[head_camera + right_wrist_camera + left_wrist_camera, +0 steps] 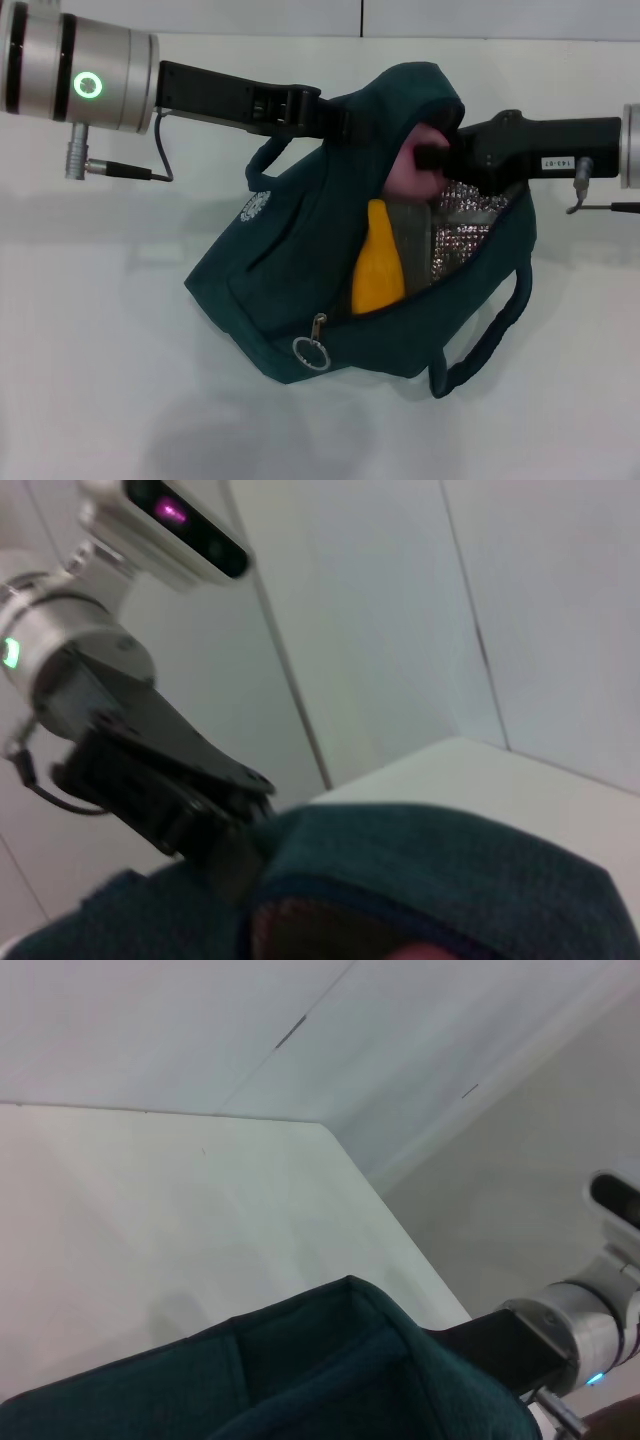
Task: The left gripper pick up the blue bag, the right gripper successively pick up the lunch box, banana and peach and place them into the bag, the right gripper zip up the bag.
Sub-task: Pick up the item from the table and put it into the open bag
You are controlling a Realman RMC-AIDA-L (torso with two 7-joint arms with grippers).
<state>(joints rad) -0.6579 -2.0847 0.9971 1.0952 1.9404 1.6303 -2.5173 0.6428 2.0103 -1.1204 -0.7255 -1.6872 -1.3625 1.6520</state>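
Teal-blue fabric of the bag [300,260] is seen lifted above the white table [100,380], tilted, with its mouth open toward the right and the silver foil lining [455,235] exposed. The bag is held up at its upper edge by the left tool [335,118], whose fingers are closed on the fabric near the raised hood-like flap; its silver wrist with the green ring light [89,85] lies to the left. The right tool [432,155] is reached into the bag's mouth from the right and is clamped on the pink peach [410,170], which is seen at the top of the opening, partly under the flap. The yellow banana [378,265] is seen standing inside the bag, just below the peach, and beside it a pale clear edge of the lunch box [412,245] is visible. The zipper's ring pull [308,350] hangs at the lower front edge, and one loop handle [480,350] droops at the lower right.
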